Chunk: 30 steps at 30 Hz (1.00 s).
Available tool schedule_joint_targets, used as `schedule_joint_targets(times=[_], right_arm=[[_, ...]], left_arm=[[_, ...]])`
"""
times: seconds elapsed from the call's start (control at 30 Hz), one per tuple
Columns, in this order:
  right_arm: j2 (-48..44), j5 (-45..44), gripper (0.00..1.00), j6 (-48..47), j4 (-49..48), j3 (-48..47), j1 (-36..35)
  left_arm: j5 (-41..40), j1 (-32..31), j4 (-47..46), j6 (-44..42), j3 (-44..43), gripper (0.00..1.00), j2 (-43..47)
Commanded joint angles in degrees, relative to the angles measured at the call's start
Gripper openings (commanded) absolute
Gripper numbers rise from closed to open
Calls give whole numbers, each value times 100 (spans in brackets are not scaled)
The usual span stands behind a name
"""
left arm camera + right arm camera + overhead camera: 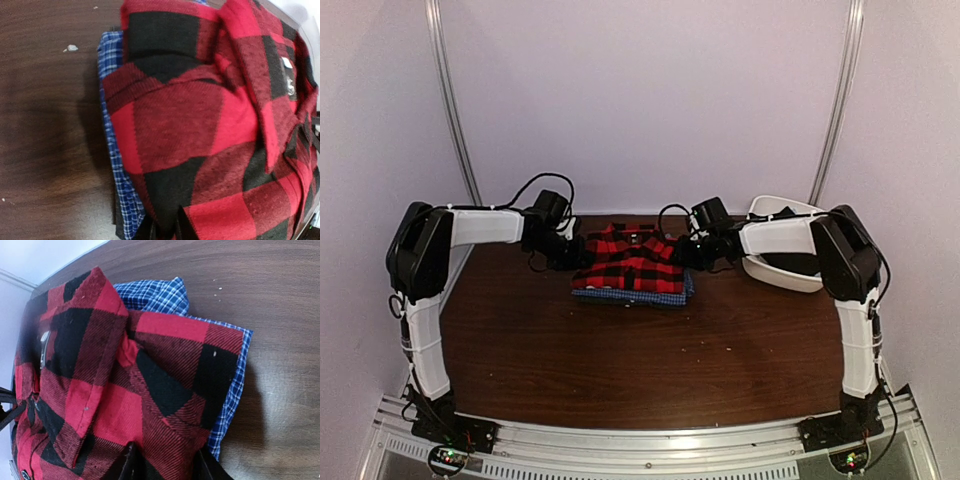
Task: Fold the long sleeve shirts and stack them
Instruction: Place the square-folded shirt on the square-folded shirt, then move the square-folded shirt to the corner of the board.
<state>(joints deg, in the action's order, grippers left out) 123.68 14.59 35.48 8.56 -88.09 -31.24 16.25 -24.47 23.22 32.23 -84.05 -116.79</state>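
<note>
The red-and-black plaid shirt (630, 262) lies folded on top of the folded blue check shirt (640, 296) at the back middle of the table. My left gripper (578, 252) is at the stack's left edge. In the left wrist view its jaws (164, 230) stand close together, pinching the plaid shirt (190, 120), and the blue shirt (112, 150) peeks out underneath. My right gripper (688, 255) is at the stack's right edge. In the right wrist view its jaws (166, 467) stand apart astride the plaid shirt's (150, 390) edge, above the blue shirt (155, 295).
A white bin (790, 283) with something dark inside stands at the back right, just beyond my right arm. The brown table (640, 370) stretches in front of the stack. White walls close in behind and on both sides.
</note>
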Motion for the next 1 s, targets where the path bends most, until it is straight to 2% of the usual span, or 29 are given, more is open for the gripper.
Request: schedule_joint_targets(times=[0.0,0.23,0.3,0.47,0.63,0.8,0.97], right_arm=[[-154,-312,42,-433,546,-204,101],[-904,-702,56,-846,966,-119,40],[-1175,-877,63,-961,1047,-55,-56],[-1739,-987,80,-1086,1096,147,-407],[-1966,-998,96,-1111,1187,143,-986],[-1870,-845,100,-1013,1117,-8,-1630],[-1462,-420,100,-910,1019,-350,-2130]], left_arm=[[-481,65,-237,202,278,19,174],[-755,65,-255,268,395,46,599],[-840,65,-244,262,413,50,761],[-923,63,-268,277,574,69,1211],[-891,65,-449,340,1003,85,1703],[-994,94,-562,451,1620,95,2345],[-1445,189,-559,558,2245,98,3140]])
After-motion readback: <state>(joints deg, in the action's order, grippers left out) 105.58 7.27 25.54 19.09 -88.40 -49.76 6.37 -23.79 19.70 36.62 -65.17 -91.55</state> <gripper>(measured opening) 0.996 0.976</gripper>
